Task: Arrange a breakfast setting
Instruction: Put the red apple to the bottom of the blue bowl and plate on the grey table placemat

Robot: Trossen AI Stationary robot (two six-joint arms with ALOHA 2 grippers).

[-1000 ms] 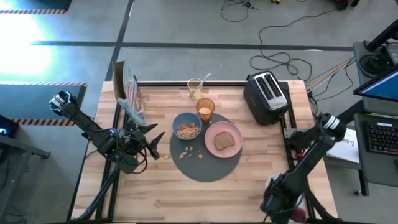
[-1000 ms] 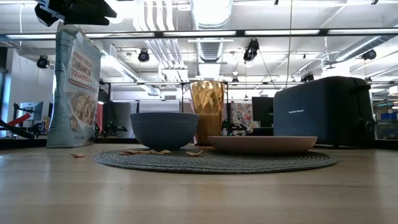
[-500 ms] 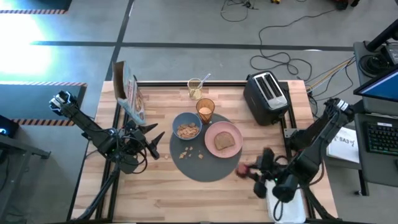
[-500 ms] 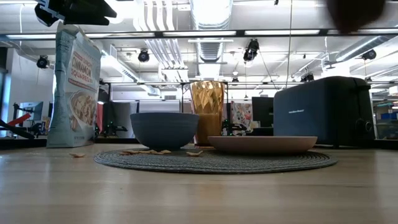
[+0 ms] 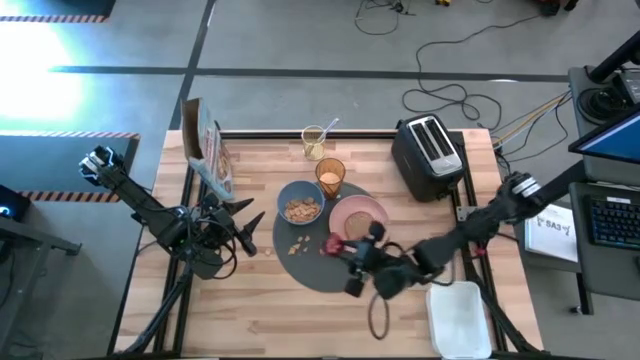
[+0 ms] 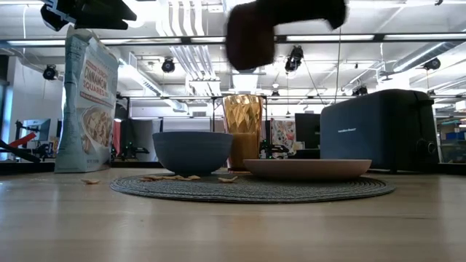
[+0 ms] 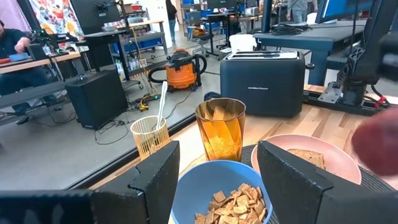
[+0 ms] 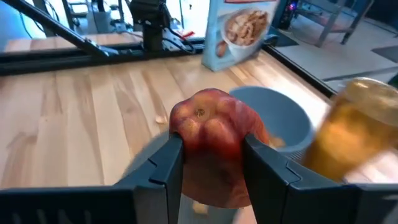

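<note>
The round dark-grey mat [image 5: 335, 272] lies mid-table and bears the blue bowl [image 5: 300, 206] of cereal and the pink plate [image 5: 374, 210] with a toast slice [image 5: 361, 228]. The amber tumbler [image 5: 330, 176] stands at the mat's far edge. My right gripper [image 5: 338, 250] reaches in from the right and is shut on the red apple [image 8: 211, 134] above the mat, near the plate. My left gripper [image 5: 246, 225] waits open left of the mat, aimed at the bowl [image 7: 221, 199]. A thin handle [image 7: 161, 102] stands in a clear cup [image 5: 313, 141] at the far edge. My right gripper pinches the apple's two opposite sides [image 8: 180, 134] between its two fingers [image 8: 163, 165]. The fingers come from the table's right side, nearly level and slanting a little down. The apple is lifted clear above the mat, its dimpled end [image 8: 200, 113] turned toward the wrist.
A black toaster [image 5: 428, 152] stands at the far right. A cereal bag [image 5: 208, 150] stands upright at the far left. A white tray [image 5: 460, 318] lies at the near right corner. Loose cereal pieces [image 5: 298, 246] lie on the mat by the bowl.
My right gripper has swung from over the white tray at the near right toward the table's left, rising a little and turning from pointing down to nearly level. It carries the apple clear of the table to above the mat beside the plate.
</note>
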